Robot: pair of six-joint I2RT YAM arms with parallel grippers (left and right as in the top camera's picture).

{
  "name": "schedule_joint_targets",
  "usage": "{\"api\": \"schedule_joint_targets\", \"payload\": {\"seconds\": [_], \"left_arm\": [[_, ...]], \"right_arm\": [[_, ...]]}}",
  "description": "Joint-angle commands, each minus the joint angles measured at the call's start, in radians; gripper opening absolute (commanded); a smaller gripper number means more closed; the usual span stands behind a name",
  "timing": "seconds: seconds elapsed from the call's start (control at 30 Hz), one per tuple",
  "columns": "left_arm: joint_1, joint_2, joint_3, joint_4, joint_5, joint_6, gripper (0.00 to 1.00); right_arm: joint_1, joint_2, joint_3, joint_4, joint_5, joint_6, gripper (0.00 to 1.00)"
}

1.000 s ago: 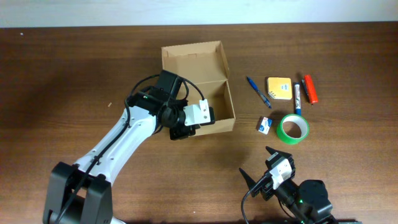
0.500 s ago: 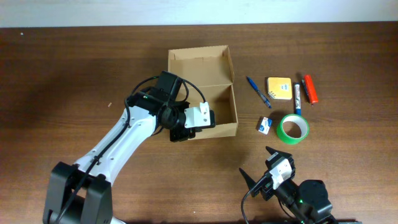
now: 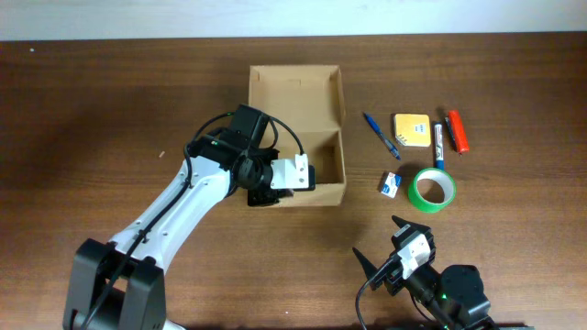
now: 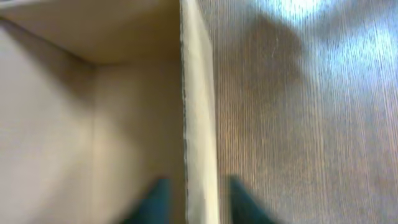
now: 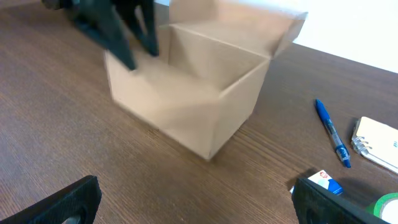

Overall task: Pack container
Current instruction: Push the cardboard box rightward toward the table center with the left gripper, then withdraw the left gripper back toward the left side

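2 dark fingers (image 4: pixel 160 200) of my left gripper (image 4: pixel 200 202) straddle the container's near wall (image 4: pixel 200 93) close to its left corner, 1 inside and 1 outside. the jaws are part-open, with what looks like a slim gap on either side, though the wrist view is blurred. i read the step as settling the box in place and letting go. to do it well i would widen the jaws a touch and lift straight up off the wall. any sideways pull risks a finger catching the thin cardboard and dragging or tipping the light box

the container (image 3: pixel 316 158) sits on the table (image 3: pixel 110 110) near centre, its lid flap (image 3: pixel 295 87) open on the far side. it holds 0 items, only bare cardboard floor

my right gripper (image 3: pixel 378 240) hovers low at the front edge, spread wide, holding nothing, well apart from the box

right of the box lie 6 things i judge are meant to go in:
- a blue pen (image 3: pixel 381 136)
- a small blue and white carton (image 3: pixel 391 183)
- a yellow notepad (image 3: pixel 412 129)
- a green tape roll (image 3: pixel 431 189) just beside the carton
- a dark marker (image 3: pixel 439 139)
- a red marker (image 3: pixel 458 131)

i would carry each one over the right wall and let it go low inside
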Motion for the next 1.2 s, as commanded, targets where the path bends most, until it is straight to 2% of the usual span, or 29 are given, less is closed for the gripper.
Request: {"api": "schedule_joint_targets", "payload": {"seconds": [0.0, 0.17, 0.37, 0.7, 0.8, 0.97, 1.17], "left_arm": [[0.005, -0.015, 0.023, 0.002, -0.002, 0.023, 1.00], [0.005, -0.015, 0.023, 0.002, -0.008, 0.010, 1.00], [0.005, -0.048, 0.029, 0.001, -0.003, -0.070, 1.00], [0.005, -0.285, 0.030, 0.002, 0.014, -0.147, 1.00], [0.005, -0.365, 0.030, 0.002, -0.046, -0.246, 1.00], [0.005, -0.472, 0.030, -0.010, -0.292, -0.539, 1.00], [0.005, -0.547, 0.029, -0.097, -0.439, -0.695, 1.00]], "right_arm": [[0.001, -0.011, -0.008, 0.003, 0.016, 0.001, 0.99], [0.001, -0.011, -0.008, 0.003, 0.016, 0.001, 0.99], [0.001, -0.011, -0.008, 0.003, 0.016, 0.001, 0.99], [0.001, -0.011, -0.008, 0.003, 0.016, 0.001, 0.99], [0.001, -0.011, -0.008, 0.003, 0.016, 0.001, 0.99], [0.001, -0.011, -0.008, 0.003, 0.016, 0.001, 0.99], [0.001, -0.011, -0.008, 0.003, 0.016, 0.001, 0.99]]}}
